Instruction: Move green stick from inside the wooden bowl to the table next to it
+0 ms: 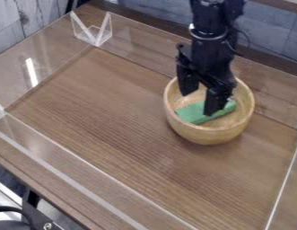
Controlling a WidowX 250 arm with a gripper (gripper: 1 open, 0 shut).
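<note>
The tool hangs straight down over the wooden bowl, its two dark fingers spread wide apart and reaching down past the rim into the bowl. Nothing is clamped between them. The fingers stand on either side of the green stick; whether either one touches it cannot be told from this view.

The green stick lies inside the bowl, flat on its bottom, a bright-green rectangular piece partly hidden behind the tool. It is shorter than the bowl is wide.

The bowl is round, light tan, with thick walls, and sits on the brown wood-grain surface toward the right side. Low clear walls edge the surface.
</note>
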